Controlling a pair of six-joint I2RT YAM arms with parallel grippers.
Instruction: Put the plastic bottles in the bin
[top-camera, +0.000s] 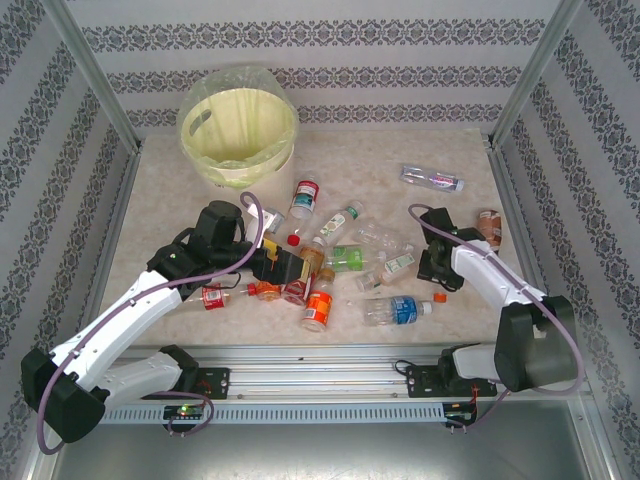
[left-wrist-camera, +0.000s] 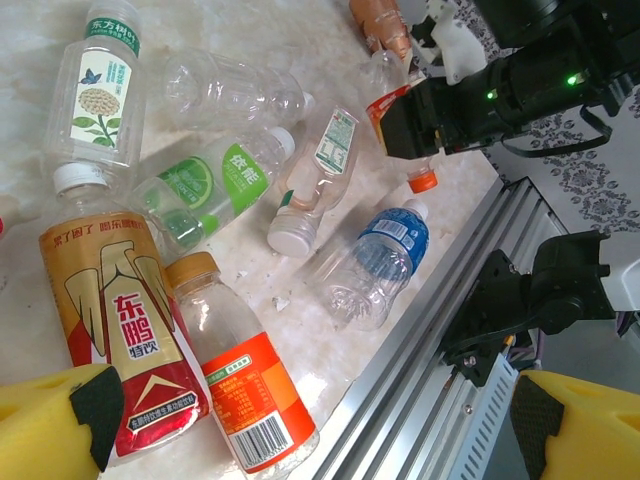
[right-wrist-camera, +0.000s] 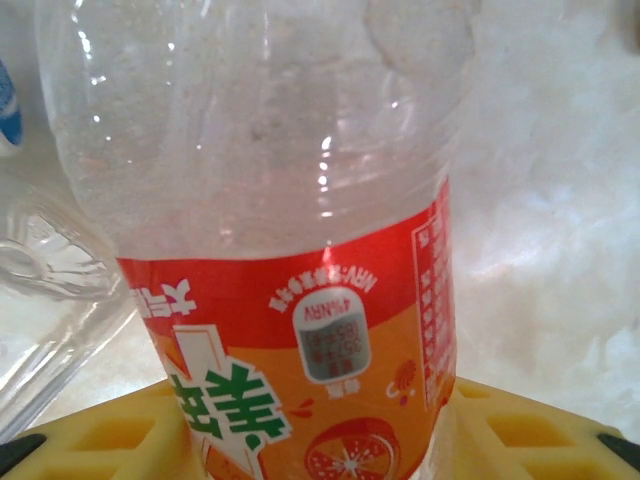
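The bin (top-camera: 232, 178) stands at the far left of the worktop (top-camera: 400, 150), close behind the left end effector. The bottles (top-camera: 345, 258) lie on their sides in a loose heap in the middle of the worktop, between the two arms. One clear bottle (top-camera: 432, 179) lies alone near the far right. A brown one (top-camera: 488, 226) lies by the right wall.

The left end effector (top-camera: 285, 268) hangs over the near left side of the heap. Its yellow fingers (left-wrist-camera: 50, 425) are spread wide and hold nothing. Just below it lies a red bottle (left-wrist-camera: 120, 340), and right beside that an orange one (left-wrist-camera: 250, 400). A bit further on are a green-label bottle (left-wrist-camera: 205, 185) and a blue-label bottle (left-wrist-camera: 375, 265). The blue-label bottle is near the metal rail (left-wrist-camera: 420, 400).

The right end effector (top-camera: 437, 272) is down low at the right side of the heap. A red-and-orange bottle (right-wrist-camera: 300, 330) sits between its yellow fingers (right-wrist-camera: 90, 435), very close to the camera. The bottle is clear above the label. Its orange cap (left-wrist-camera: 423, 182) pokes out under the black end effector, just over the worktop. I cannot tell if the fingers are squeezing the bottle or only sit beside it.
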